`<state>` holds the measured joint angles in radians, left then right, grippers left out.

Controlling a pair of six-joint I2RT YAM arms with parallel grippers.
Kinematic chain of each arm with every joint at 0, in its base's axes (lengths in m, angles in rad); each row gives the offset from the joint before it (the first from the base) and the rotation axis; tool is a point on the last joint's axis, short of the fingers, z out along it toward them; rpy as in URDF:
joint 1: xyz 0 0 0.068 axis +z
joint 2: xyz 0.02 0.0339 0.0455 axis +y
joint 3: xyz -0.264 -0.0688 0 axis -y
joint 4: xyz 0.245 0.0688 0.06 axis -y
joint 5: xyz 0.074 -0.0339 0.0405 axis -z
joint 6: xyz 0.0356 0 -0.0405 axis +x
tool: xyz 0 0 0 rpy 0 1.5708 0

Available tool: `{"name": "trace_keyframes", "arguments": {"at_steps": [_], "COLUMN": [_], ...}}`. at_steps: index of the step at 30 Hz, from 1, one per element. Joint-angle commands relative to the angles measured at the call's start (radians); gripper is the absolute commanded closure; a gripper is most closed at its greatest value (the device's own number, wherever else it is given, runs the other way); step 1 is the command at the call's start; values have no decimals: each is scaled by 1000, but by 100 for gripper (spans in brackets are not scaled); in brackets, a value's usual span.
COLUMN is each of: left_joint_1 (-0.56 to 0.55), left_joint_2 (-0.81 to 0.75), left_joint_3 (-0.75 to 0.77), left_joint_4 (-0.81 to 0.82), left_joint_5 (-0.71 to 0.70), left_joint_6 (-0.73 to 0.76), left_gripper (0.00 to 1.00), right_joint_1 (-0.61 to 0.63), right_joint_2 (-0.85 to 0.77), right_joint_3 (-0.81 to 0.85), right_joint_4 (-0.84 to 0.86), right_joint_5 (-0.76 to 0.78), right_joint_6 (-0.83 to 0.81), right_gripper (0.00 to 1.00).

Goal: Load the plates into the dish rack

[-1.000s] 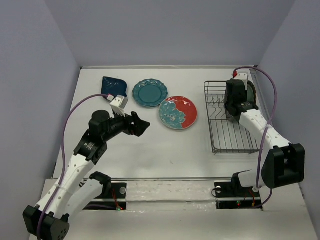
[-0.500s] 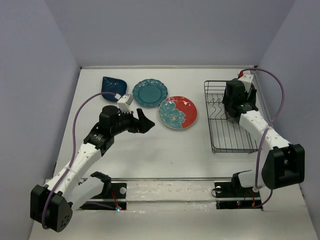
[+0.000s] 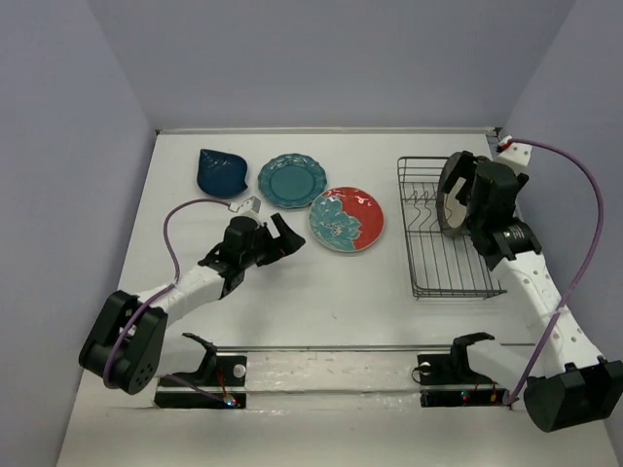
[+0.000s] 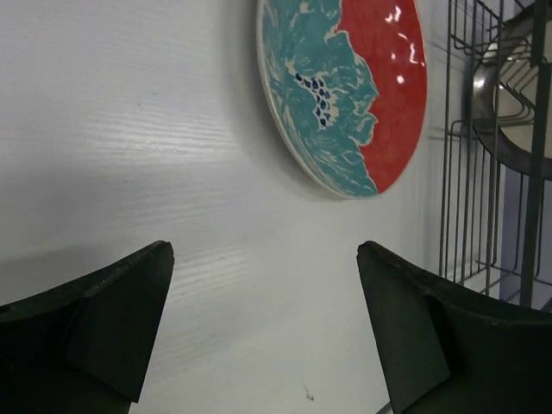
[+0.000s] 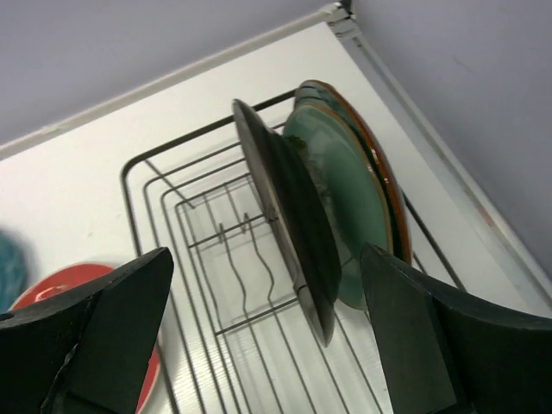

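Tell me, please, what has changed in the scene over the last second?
The right gripper opened, letting go of the silver plate, which now stands upright in the dish rack, and moved up. The left gripper, open throughout, reached lower toward the red flowered plate. That plate, the navy plate and the teal plate have not moved.

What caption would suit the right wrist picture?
Open jaws frame plates standing on edge in the black wire rack.
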<state>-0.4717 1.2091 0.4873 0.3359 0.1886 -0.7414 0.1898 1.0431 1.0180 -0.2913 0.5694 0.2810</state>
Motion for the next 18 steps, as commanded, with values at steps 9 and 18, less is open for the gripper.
{"name": "trace_keyframes", "arguments": {"at_steps": [9, 18], "left_joint_1": [-15, -36], "left_joint_2": [365, 566], "left_joint_3": [192, 300], "left_joint_4": [307, 382], "left_joint_5": [-133, -118], "left_joint_6": [-121, -156], "left_gripper": [16, 27], "right_joint_1": [43, 53], "right_joint_2": [-189, -219], "right_joint_3": [-61, -121], "right_joint_4": [40, 123], "right_joint_5": [-333, -500], "right_joint_6": [89, 127], "right_gripper": [6, 8]}}
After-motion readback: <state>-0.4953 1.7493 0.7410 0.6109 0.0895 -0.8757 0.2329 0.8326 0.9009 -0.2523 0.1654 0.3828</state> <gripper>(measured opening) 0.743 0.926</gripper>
